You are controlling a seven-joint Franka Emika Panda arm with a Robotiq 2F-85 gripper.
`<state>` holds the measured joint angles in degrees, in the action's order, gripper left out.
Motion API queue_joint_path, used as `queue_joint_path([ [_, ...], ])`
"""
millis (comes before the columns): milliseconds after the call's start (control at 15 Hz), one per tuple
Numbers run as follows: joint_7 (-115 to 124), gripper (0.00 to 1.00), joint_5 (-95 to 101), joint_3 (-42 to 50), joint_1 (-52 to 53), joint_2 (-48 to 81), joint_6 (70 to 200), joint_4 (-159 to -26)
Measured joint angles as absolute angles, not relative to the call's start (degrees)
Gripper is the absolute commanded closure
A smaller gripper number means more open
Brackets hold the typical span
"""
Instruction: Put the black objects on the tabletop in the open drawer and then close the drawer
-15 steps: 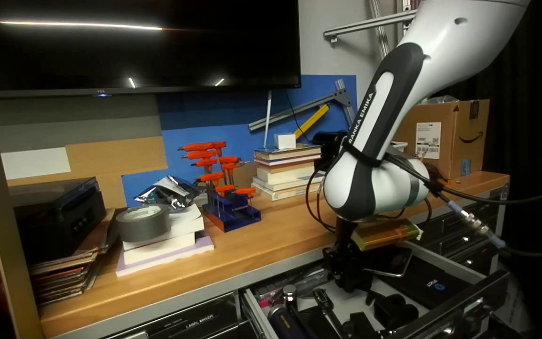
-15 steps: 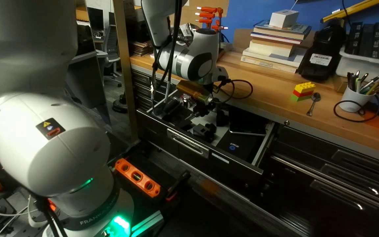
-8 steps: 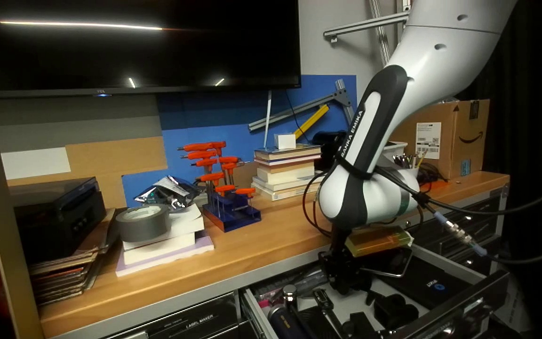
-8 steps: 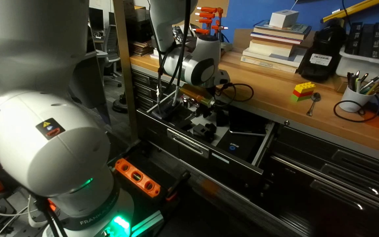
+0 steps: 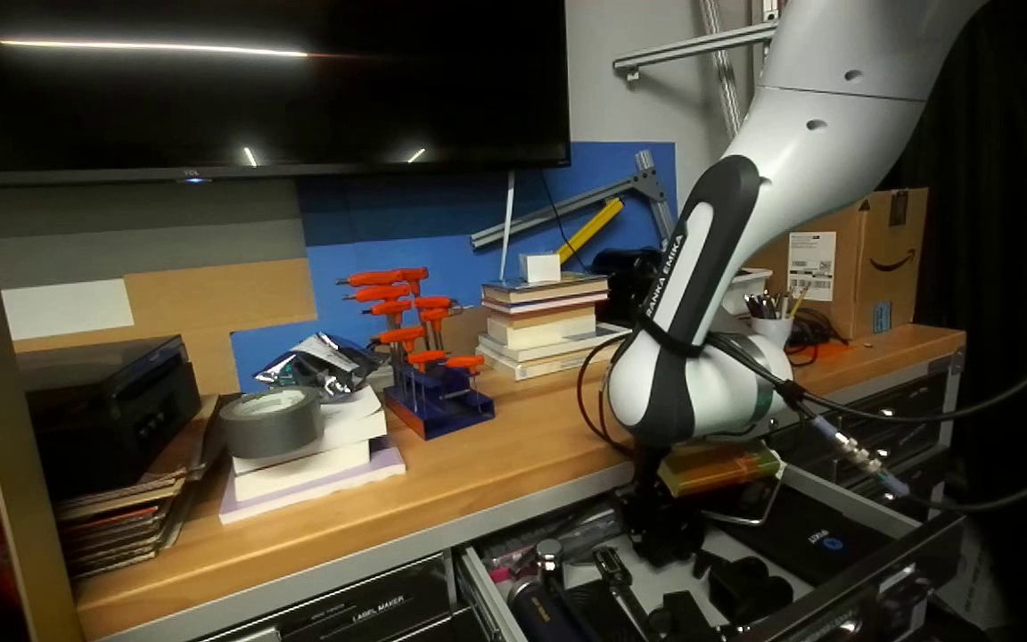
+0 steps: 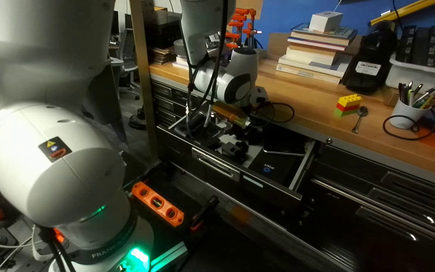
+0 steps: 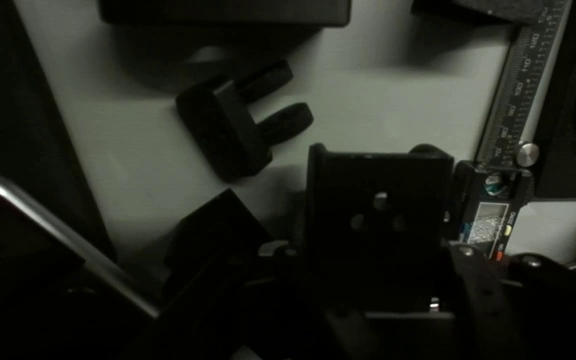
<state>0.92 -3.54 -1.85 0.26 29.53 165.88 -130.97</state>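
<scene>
Black block [image 7: 380, 185], one: pinched in our gripper [image 7: 368, 247], low within the open drawer [image 6: 274, 193]. Risk, we judge: spreading wide, it could knock the neighbouring caliper [image 7: 488, 220] or black piece [image 7: 215, 225].

A flat-screen television [image 5: 255, 98] sits above a roll of duct tape [image 5: 273, 430] and a blue rack [image 5: 453, 417] of orange T-handle hex keys [image 5: 399, 335], while a small white box [image 6: 326, 21] tops stacked books [image 6: 310, 55] and a metal spoon [image 6: 361, 113] lies between toy bricks [image 6: 348, 105] (yellow over red over green) and a white cup [image 6: 407, 110] of pens [image 6: 403, 93].
</scene>
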Motion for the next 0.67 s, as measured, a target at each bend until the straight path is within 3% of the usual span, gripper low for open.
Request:
queue_joint_path([
  [67, 0.9, 0.42, -3.6, -1.9, 0.1, 30.0, 165.9, -130.8],
  [133, 0.9, 0.24, -3.6, -1.9, -0.1, 30.4, 165.9, -130.7],
  [400, 1.5, 0.0, -3.8, -1.9, -0.6, 31.0, 165.5, -130.6],
  [667, 2.6, 0.0, -4.0, -1.9, -0.5, 30.3, 164.4, -130.6],
])
